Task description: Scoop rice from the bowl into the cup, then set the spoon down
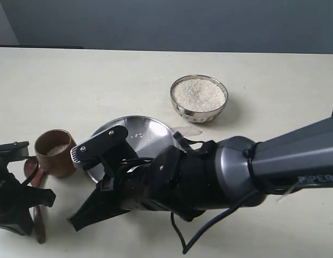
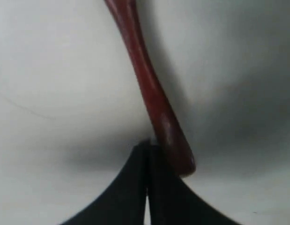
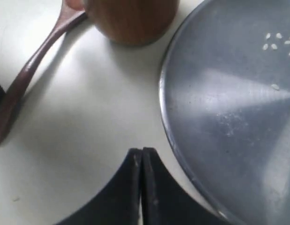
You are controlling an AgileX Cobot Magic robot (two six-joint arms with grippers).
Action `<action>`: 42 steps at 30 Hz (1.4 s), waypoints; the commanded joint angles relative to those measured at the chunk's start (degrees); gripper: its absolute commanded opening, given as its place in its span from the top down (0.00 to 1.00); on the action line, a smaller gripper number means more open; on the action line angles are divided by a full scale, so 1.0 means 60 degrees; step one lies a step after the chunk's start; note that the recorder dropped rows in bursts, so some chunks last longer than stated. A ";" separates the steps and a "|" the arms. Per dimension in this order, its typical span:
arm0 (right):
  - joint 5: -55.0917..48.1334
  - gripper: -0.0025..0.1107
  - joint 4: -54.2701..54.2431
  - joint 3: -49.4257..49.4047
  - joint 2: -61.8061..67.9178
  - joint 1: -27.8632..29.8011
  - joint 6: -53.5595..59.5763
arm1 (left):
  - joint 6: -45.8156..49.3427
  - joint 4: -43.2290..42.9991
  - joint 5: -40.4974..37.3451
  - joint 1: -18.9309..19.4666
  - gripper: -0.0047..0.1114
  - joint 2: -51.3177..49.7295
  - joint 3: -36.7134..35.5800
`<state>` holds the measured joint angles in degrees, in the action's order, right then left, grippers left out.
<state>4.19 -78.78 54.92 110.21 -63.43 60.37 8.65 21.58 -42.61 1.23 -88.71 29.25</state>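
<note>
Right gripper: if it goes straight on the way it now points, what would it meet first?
Probably the bare table beside the plate; the cup lies further on, but depth is unclear.

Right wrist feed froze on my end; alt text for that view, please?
The shut right gripper hangs over the table beside the plate, which holds a few rice grains. Beyond stands the cup, the spoon lying beside it.
</note>
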 commanded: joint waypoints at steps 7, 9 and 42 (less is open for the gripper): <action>-0.1053 0.98 0.0290 0.0046 -0.0105 0.0006 0.0018 | 0.2550 0.2263 -0.0655 -0.0022 0.96 0.0120 0.0015; -0.1305 0.93 0.0439 0.0244 -0.0105 -0.0010 0.0097 | 0.2185 0.1835 -0.0416 -0.0022 0.96 0.0393 0.0015; 0.1549 0.55 -0.1028 0.2811 0.2242 -0.1707 0.0169 | -0.2344 -0.2715 -0.1321 -0.0022 0.96 0.8935 0.0058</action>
<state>13.74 -83.61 71.40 123.11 -73.50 61.07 -4.69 5.07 -50.39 1.23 -36.17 29.42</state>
